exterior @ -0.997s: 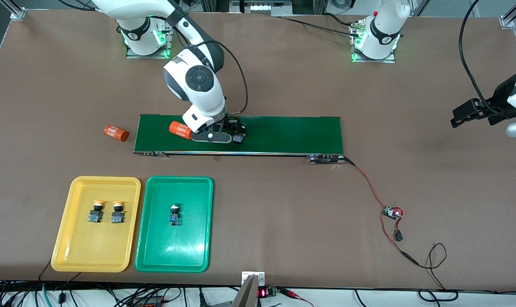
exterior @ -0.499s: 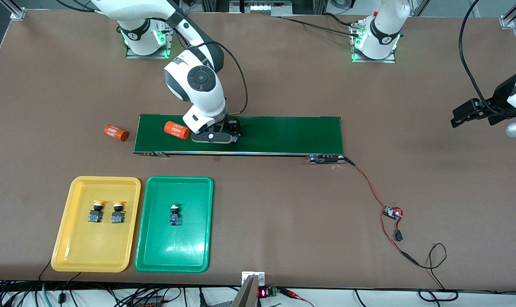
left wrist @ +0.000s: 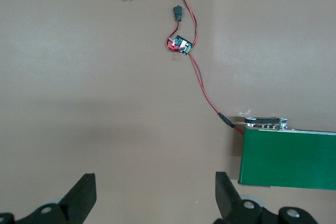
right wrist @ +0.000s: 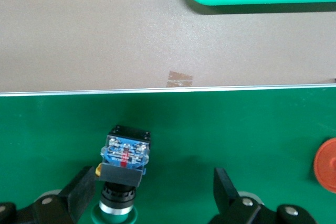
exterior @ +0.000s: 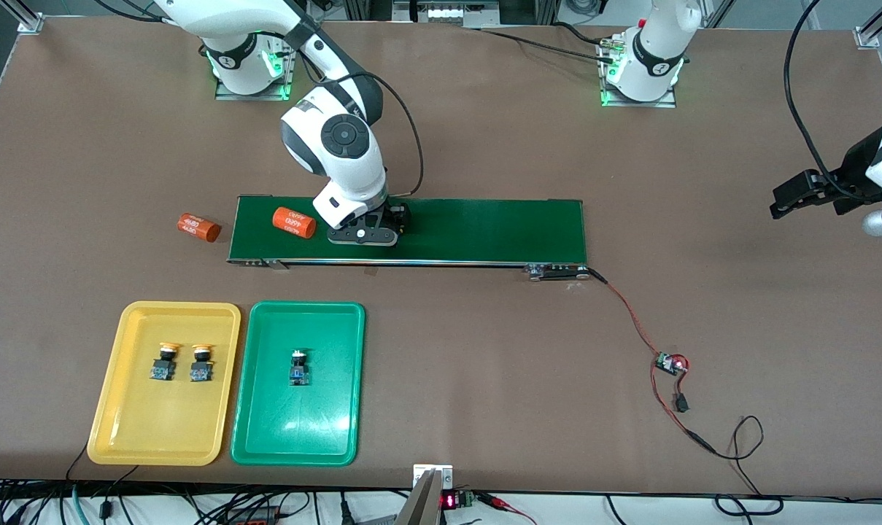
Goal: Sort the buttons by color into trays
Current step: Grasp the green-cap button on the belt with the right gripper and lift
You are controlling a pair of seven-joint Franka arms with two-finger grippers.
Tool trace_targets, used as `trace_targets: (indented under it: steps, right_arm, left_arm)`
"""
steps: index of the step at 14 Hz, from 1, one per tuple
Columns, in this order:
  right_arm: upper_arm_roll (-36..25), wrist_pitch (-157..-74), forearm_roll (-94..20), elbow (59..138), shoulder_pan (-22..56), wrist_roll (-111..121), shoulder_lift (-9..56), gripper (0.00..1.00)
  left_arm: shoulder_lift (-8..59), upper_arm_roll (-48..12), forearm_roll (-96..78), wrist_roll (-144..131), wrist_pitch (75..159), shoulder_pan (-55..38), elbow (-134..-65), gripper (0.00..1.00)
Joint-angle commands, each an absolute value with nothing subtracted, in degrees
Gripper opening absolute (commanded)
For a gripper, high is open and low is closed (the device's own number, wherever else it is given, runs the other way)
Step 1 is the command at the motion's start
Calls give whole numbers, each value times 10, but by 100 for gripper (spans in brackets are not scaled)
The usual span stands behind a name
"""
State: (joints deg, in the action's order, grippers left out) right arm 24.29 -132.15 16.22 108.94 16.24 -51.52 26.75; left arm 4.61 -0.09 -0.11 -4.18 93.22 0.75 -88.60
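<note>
- Your conveyor belt (exterior: 484, 230) at frame centre has carried the orange cylinder (exterior: 294, 222) toward its right-arm end.
- Yellow tray (exterior: 123, 408) holds two yellow-capped buttons (exterior: 163, 363); green tray (exterior: 262, 430) holds one green-capped button (exterior: 299, 367).
- Right hand (right wrist: 152, 195) has settled low over the belt, fingers wide, straddling the last button (right wrist: 125, 158), gripping nothing.
- Left hand (left wrist: 155, 198) waits at right edge, open, empty.
- The cylinder now sits clear of your grasp.

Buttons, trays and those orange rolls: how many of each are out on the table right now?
Yellow-capped buttons: 2
Green-capped buttons: 2, one on the belt
Trays: 2
Orange cylinders: 2
Total: 8
</note>
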Motion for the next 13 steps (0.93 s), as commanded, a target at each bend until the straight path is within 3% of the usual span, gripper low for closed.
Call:
trace_targets:
  steps: [1,6,7,13]
  right_arm:
    - [243,-1318,173,1081,166,-528,277,100]
    - [243,-1322,175,1080,170,-527,301,100]
    - [243,-1322,176,1080,169,-526,307,94]
    - [242,-1319,187,1078,150,-512,301,12]
  left_arm:
    - [50,1,-13,-33,938,11,-879,100]
    - [51,2,-14,-33,938,11,-879,100]
    - [51,2,-14,-33,939,11,-879,100]
    - [52,2,-13,-33,939,11,-879,100]
